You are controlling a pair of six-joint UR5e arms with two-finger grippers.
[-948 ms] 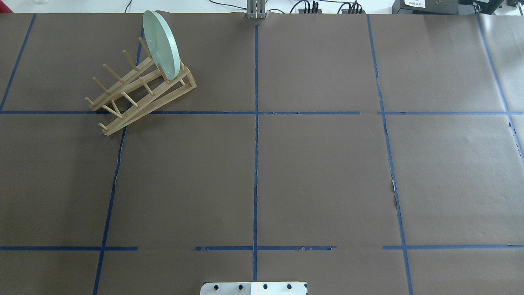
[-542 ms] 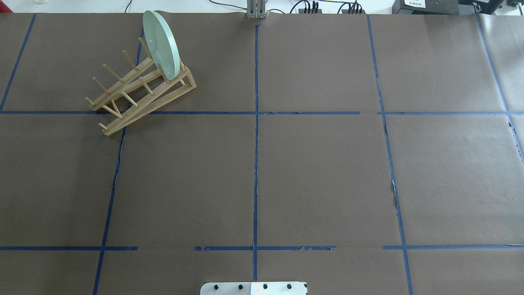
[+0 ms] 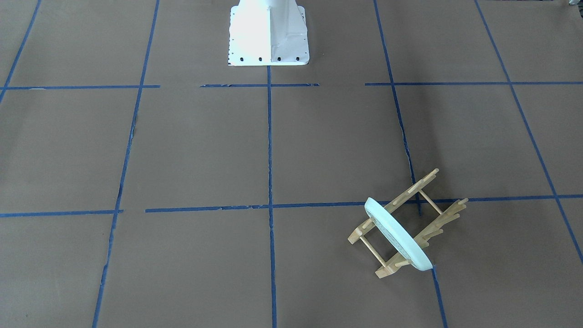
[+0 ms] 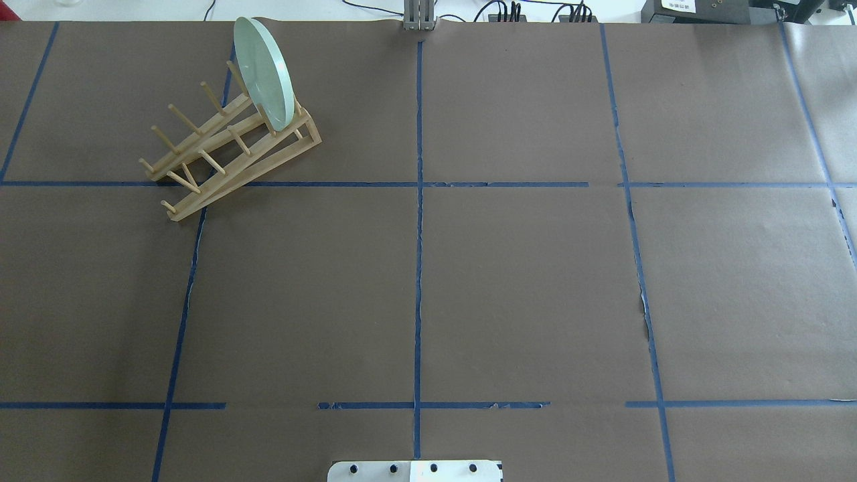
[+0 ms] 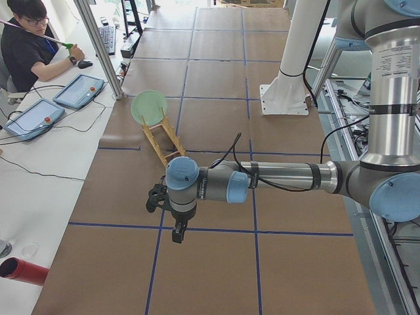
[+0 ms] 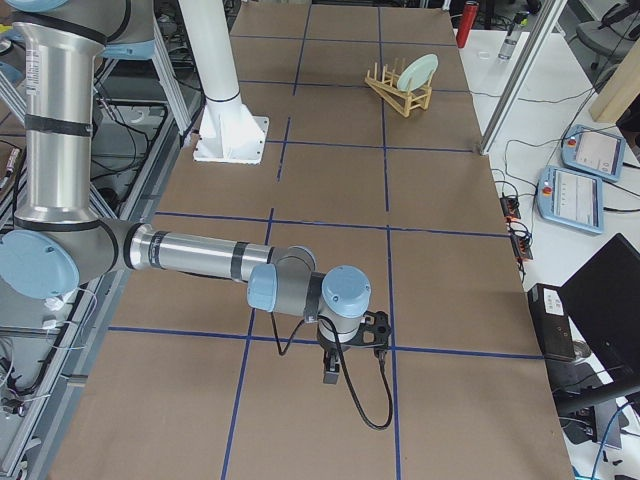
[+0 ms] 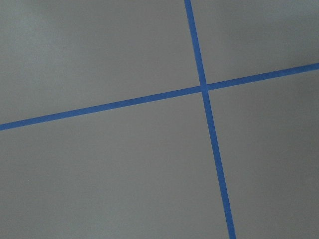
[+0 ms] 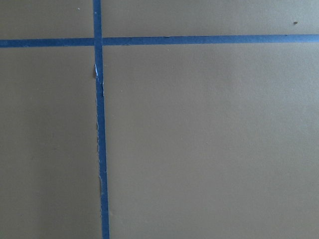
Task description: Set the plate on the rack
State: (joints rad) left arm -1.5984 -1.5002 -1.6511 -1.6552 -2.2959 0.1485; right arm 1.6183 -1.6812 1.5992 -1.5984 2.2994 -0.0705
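Observation:
The pale mint-green plate (image 4: 264,73) stands on edge between the pegs at the far end of the light-wood rack (image 4: 221,157), at the table's far left. Both also show in the front view, plate (image 3: 396,234) and rack (image 3: 437,214), and small in the side views, where the plate (image 5: 149,107) (image 6: 418,70) stands upright. My left gripper (image 5: 176,230) hangs high over the table, well short of the rack. My right gripper (image 6: 332,372) hangs over the other end of the table. I cannot tell whether either is open or shut. Both wrist views show only brown paper and blue tape.
The robot's white base (image 3: 268,34) stands at the table's near middle edge. A metal post (image 4: 420,17) stands at the far edge. An operator (image 5: 29,39) sits by two tablets (image 5: 79,90) on the side bench. A red cylinder (image 5: 26,270) lies there too.

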